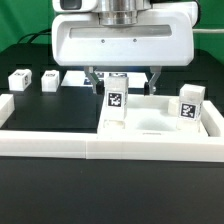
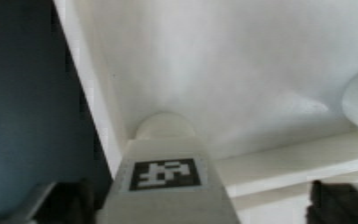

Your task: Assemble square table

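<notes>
Pincer (image 1: 122,86) straddles an upright leg (image 1: 116,100) standing on the slab (image 1: 150,122), jaws apart (neither pad touching it). An off-centre close could tip the leg or shove it sideways.

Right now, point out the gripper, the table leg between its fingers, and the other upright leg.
gripper (image 1: 125,82), exterior view, midway between fingertips
table leg (image 1: 115,100), exterior view, between the fingers, on its tag
other upright leg (image 1: 188,109), exterior view, its tag

place: robotics lab test rig | evidence: black tabletop (image 1: 45,108) fenced by white border bars (image 1: 50,140); tag-printed white blocks (image 1: 190,103) on it; robot arm (image 1: 120,40) overhead
</notes>
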`<action>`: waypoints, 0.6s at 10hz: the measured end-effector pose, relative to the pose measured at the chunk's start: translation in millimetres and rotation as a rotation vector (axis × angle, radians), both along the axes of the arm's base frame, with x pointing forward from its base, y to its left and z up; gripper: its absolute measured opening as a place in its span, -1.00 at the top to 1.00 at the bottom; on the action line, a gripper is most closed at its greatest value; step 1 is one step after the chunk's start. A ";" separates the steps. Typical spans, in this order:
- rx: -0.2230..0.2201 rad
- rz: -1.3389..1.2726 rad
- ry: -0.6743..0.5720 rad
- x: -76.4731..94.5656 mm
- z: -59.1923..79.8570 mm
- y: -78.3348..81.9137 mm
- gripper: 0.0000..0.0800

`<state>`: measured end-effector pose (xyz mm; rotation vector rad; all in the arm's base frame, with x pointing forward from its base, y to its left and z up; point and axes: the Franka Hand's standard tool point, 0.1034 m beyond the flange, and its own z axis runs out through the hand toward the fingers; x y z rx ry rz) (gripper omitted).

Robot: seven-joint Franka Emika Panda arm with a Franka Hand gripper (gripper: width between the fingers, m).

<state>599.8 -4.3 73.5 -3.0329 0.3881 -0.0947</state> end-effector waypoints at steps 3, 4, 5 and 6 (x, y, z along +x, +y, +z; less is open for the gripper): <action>0.013 -0.172 0.014 -0.3 -0.7 0.6 0.27; 0.019 -0.234 0.018 -0.3 -0.8 1.0 0.27; 0.024 -0.300 0.024 -0.4 -1.0 1.3 0.27; 0.027 -0.343 0.027 -0.4 -1.2 1.4 0.27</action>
